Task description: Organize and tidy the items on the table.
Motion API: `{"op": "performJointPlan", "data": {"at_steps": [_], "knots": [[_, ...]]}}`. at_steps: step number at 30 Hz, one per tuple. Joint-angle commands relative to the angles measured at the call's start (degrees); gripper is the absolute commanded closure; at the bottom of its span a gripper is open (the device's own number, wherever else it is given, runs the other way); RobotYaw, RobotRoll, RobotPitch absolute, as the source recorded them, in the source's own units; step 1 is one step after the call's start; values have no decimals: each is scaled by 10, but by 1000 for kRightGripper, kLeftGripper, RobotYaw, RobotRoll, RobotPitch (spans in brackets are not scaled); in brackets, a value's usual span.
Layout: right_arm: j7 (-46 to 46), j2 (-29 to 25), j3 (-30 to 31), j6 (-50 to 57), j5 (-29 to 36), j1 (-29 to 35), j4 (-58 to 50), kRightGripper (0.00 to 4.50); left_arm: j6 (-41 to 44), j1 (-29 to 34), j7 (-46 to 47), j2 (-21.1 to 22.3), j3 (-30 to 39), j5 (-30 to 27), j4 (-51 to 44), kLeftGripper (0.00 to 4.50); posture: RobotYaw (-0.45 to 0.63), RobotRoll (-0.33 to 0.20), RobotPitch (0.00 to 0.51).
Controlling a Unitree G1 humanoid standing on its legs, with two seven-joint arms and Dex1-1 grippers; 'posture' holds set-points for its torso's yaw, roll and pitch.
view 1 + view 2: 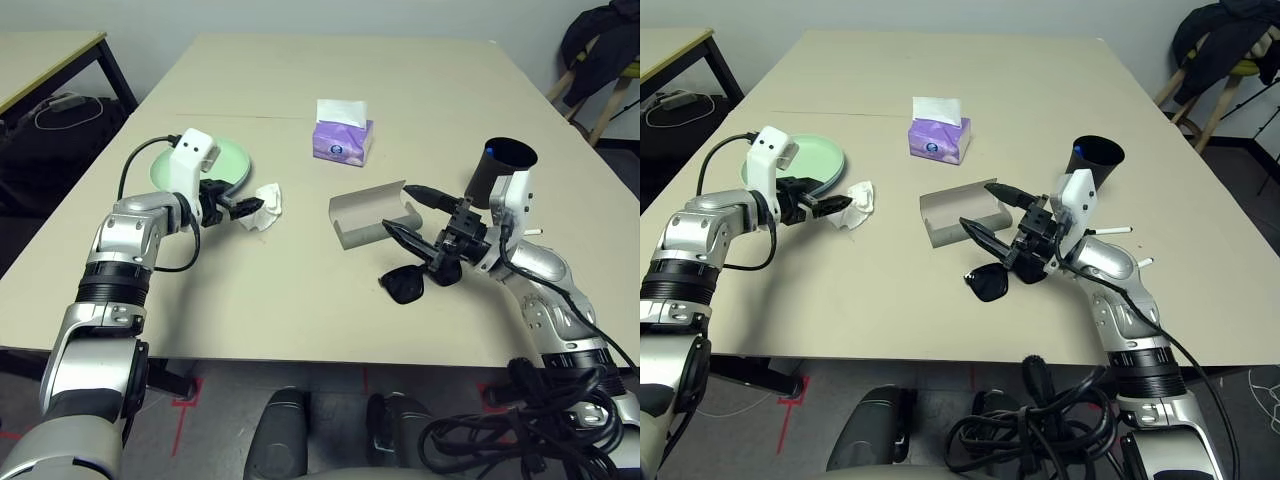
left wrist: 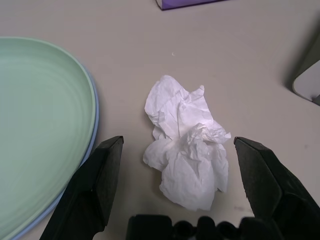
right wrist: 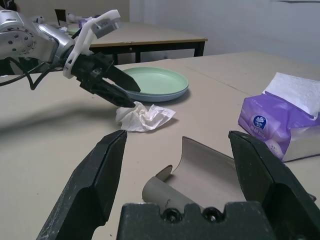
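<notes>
Beige and mostly bare, the surface [image 1: 300, 300] looks only partly tidied, by my reckoning. Nearest the front edge, on the right, the black sunglasses [image 1: 405, 284] lie loose just below the right tool [image 1: 405, 215], whose fingers stand wide and hold nothing. Just behind them the grey glasses case [image 1: 365, 213] sits open and unfilled, so that pairing looks undone. Behind the right arm stands the black cup [image 1: 505, 165], and a blue-white pen [image 1: 1108, 231] pokes out beside the wrist.

Over on the left, the left tool [image 2: 172, 165] is spread wide on either side of the crumpled white tissue [image 2: 186, 155], not yet closed on it. Just beside the tissue, the pale green plate [image 2: 40, 130] already rests on the pale blue one (its rim peeks out beneath), which seems the one job done.

Farther back stands a purple tissue box [image 1: 343, 140]. Beyond it the far half lies open, plenty of room, while the sunglasses sit nearest the front edge.
</notes>
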Motion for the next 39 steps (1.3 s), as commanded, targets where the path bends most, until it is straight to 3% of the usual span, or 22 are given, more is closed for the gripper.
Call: {"op": "performJointPlan", "data": {"at_steps": [1,7,10,20,26,30,33,39], "knots": [[-5,-4,3,9,-1,5,-16,0,5,13,-11,-2,-19,14,-5,19,149,0,58],[-6,-6,1,12,0,3,-19,0,4,26,-15,-11,-29,24,-8,19,149,0,59],[-5,-7,0,10,0,3,-17,0,13,27,-12,-14,-28,24,-8,634,147,0,61],[-4,-4,0,3,-1,7,-12,0,26,25,-8,-11,-23,24,-19,4492,148,0,61],[-4,-4,1,2,-1,7,-11,0,57,11,-14,-9,-3,2,-41,4492,149,0,61],[-3,-3,2,0,-2,5,-7,0,89,-30,4,-18,54,-41,-41,4492,152,0,62],[-3,-2,2,-2,-2,4,-4,0,64,-76,58,-32,105,-52,7,4492,155,0,61],[-4,1,1,-7,-3,2,3,0,-56,-156,208,-38,141,-5,177,4492,156,0,60]]}}
